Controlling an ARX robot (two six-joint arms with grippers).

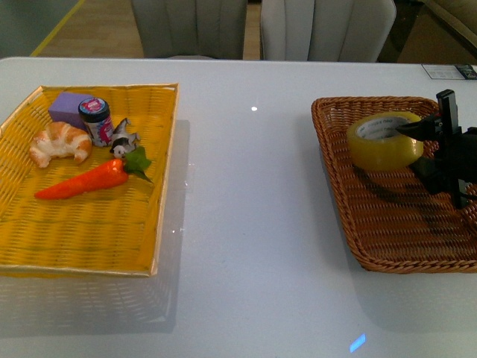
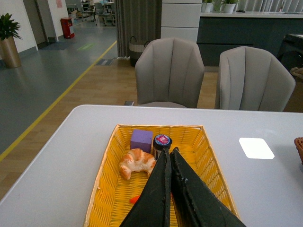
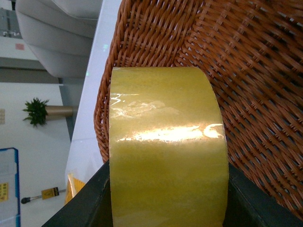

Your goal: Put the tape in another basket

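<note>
left gripper (image 2: pixel 170 152): fingers pressed together, empty | right gripper (image 3: pixel 169 208): clamped on the 1 translucent yellowish packing tape roll (image 1: pixel 384 140), inside the 1 dark brown woven wicker basket (image 1: pixel 402 216) | 1 flat yellow woven tray (image 1: pixel 89 231) holds 5: orange carrot (image 1: pixel 82 183), croissant (image 1: pixel 59 143), small grey-white figure (image 1: pixel 123 139), small jar (image 1: pixel 97 121), purple block (image 1: pixel 68 106) | 2 grey chairs (image 1: pixel 190 28) beyond

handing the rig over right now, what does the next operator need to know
Left claw: shut, empty, short of the yellow basket.
Right claw: shut on the tape.
Tape: inside the brown basket, near its far left corner. I cannot tell whether it rests on the weave or hangs just above it.
Done: the tape is within the brown basket's rim.
Left: set it down if needed, open the right claw, pull back.
</note>
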